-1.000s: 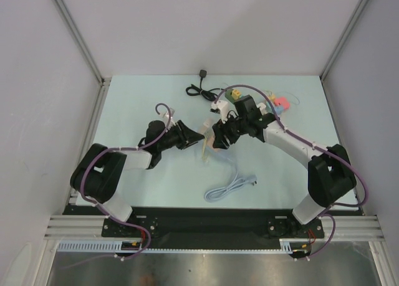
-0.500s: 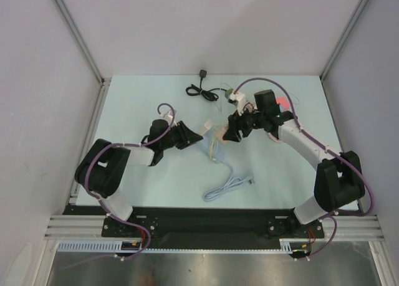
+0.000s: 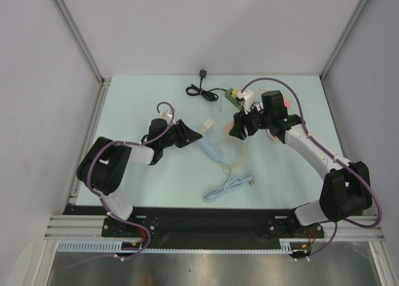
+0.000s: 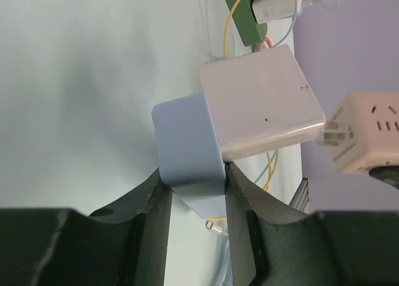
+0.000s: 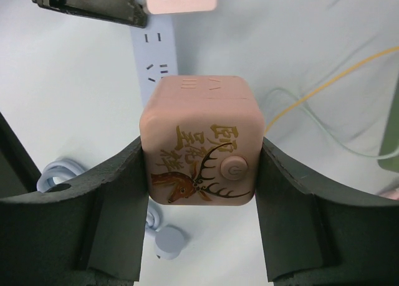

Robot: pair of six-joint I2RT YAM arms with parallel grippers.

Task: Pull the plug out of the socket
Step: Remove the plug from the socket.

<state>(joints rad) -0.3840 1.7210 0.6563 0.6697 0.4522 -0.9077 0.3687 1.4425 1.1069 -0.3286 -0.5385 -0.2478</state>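
Observation:
My left gripper is shut on one end of the light-blue socket strip. A white adapter block sits on the strip just beyond my fingers. My right gripper is shut on the pink cube plug, which has a deer print and a button. The left wrist view shows the cube off the strip to the right, with its metal prongs bare and a gap to the white block. In the right wrist view the strip lies below the cube with empty socket holes.
The strip's blue cable coils toward the near edge. A green power strip with a white charger, a black cable, a pink object and thin yellow wire lie at the back. Grey walls enclose the table.
My right gripper has moved right and back with the pink cube, which has come away from the blue strip. The strip has swung its free end toward the near right.

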